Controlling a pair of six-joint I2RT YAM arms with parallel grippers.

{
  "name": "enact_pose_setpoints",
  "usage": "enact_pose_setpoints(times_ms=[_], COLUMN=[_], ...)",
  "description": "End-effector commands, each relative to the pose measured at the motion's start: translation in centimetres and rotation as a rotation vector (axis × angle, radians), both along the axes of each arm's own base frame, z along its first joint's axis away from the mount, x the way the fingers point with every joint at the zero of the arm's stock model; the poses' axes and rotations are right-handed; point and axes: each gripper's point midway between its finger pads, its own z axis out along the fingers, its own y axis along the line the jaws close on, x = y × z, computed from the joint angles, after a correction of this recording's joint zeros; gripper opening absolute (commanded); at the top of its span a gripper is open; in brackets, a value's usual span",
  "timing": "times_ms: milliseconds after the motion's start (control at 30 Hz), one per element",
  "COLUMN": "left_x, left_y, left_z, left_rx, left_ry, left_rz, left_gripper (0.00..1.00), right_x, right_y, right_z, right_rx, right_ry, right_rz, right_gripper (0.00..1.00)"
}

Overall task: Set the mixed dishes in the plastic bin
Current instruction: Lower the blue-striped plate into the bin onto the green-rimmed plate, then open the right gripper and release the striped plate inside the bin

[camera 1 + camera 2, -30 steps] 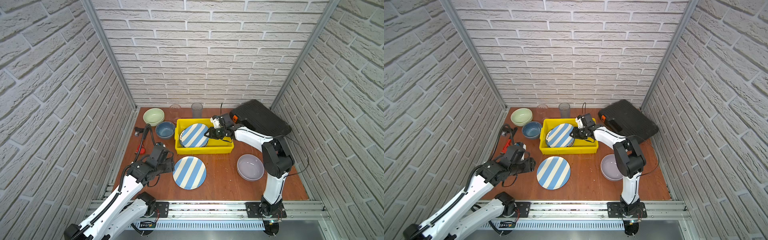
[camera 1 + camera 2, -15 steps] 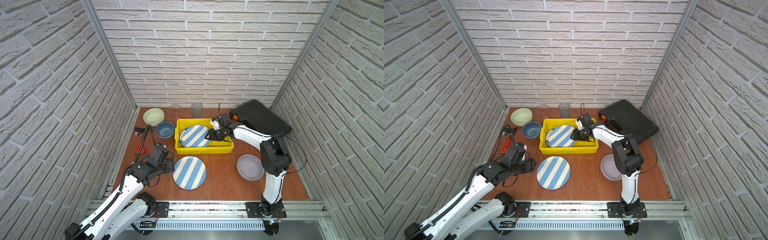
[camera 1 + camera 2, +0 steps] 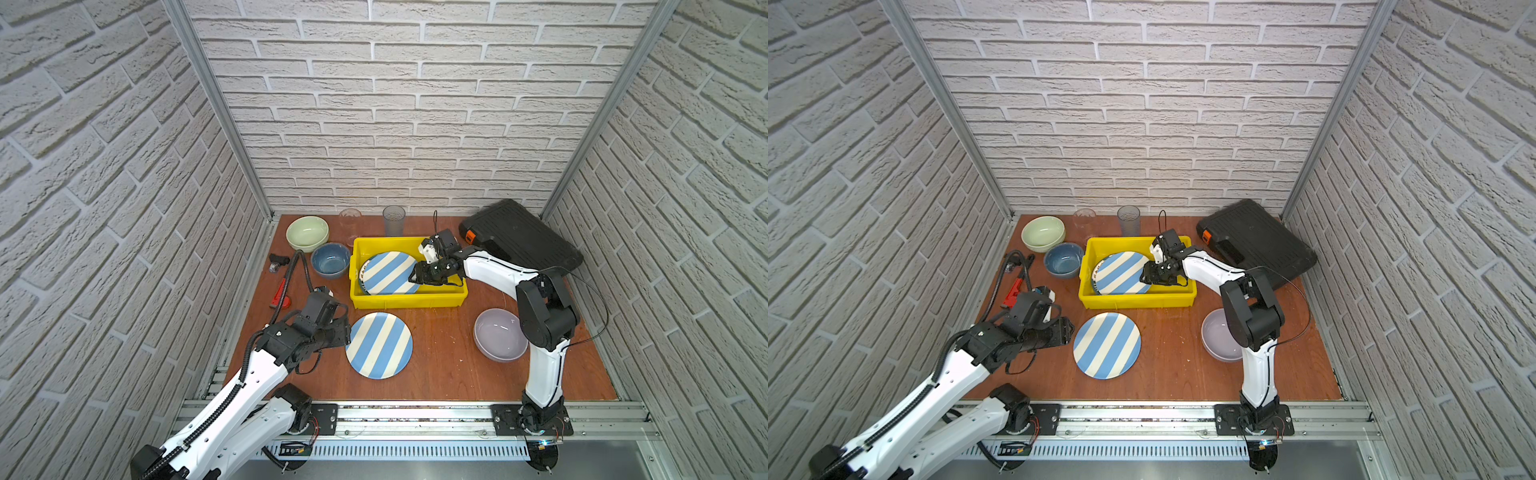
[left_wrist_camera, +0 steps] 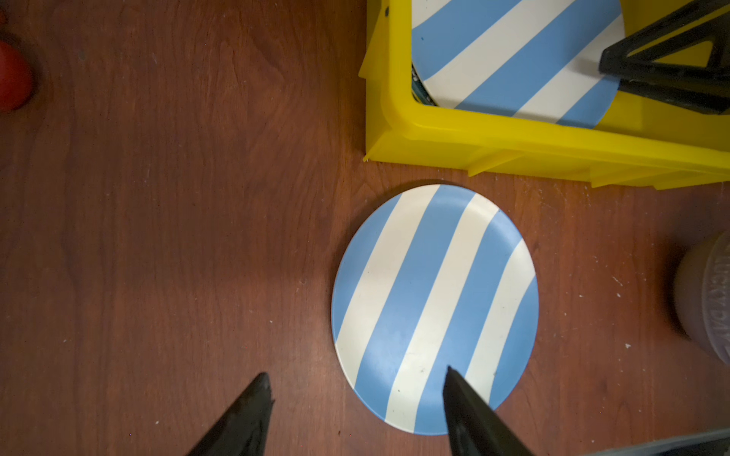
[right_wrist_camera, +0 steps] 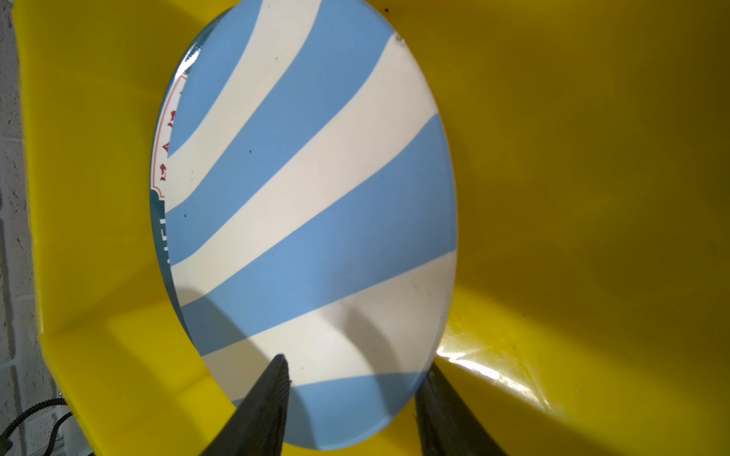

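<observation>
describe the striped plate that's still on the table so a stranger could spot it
Find the yellow bin toward the back of the brown table. Just in front of its near wall, a round blue-and-white striped plate lies flat on the wood. Unlike its striped twin, it sits outside the bin.

Just ahead of the right gripper [image 5: 355, 361], the striped plate [image 5: 308, 221] hid all but a rim sliver of the lettered plate [image 5: 160, 166]. The frame edge cropped the lavender bowl [image 4: 703, 300].

the yellow bin [image 3: 409, 300] looks glossy smooth plastic, the striped plate [image 3: 379, 345] beside it matt, the tabletop [image 3: 440, 365] scuffed wood-grain.
</observation>
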Motion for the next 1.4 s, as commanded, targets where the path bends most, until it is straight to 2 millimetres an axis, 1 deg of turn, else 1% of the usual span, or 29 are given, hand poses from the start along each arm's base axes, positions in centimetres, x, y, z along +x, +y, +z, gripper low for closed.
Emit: enact_pose_setpoints(times_ms=[0, 267, 467, 567, 733, 800, 867, 967, 1167, 1367], left_x=[0.2, 0.4, 0.5, 0.5, 0.5, 0.4, 0.4, 0.4, 0.4, 0.4], left_y=[-0.2, -0.4, -0.6, -0.6, -0.6, -0.7, -0.6, -0.6, -0.6, -0.7], left_z=[0.1, 0.0, -0.2, -0.4, -0.4, -0.4, -0.4, -0.4, -0.2, -0.3], left_rx=[-0.014, -0.011, -0.014, -0.013, -0.019, -0.02, -0.02, -0.022, -0.024, -0.026], left_ry=[-0.019, -0.021, -0.012, -0.012, -0.015, -0.015, -0.015, -0.018, -0.026, -0.028], left_rz=[-0.006, -0.013, -0.018, -0.019, -0.019, -0.019, -0.02, -0.018, -0.021, -0.026], left_gripper=[0.69, 0.69, 0.69, 0.7, 0.7, 0.7, 0.7, 0.7, 0.7, 0.7], right_x=[0.1, 0.2, 0.3, 0.5, 1.0, 1.1, 1.4, 1.8, 2.5, 2.7], right_y=[1.1, 2.1, 2.7, 2.1, -0.2, -0.9, -1.0, -1.1, -0.9, -1.1], right_z=[-0.1, -0.2, 0.2, 0.3, 0.6, 0.9, 1.4, 1.7, 1.4, 1.2], right_rx=[0.014, 0.015, 0.017, -0.024, -0.167, -0.206, -0.223, -0.238, -0.249, -0.331], right_ry=[-0.002, 0.0, -0.013, -0.017, -0.051, -0.061, -0.071, -0.07, -0.066, -0.078], right_rz=[0.021, 0.04, 0.049, 0.036, 0.007, 0.002, 0.002, 0.0, -0.03, -0.026], right_gripper=[0.52, 0.54, 0.57, 0.58, 0.67, 0.69, 0.69, 0.7, 0.65, 0.65])
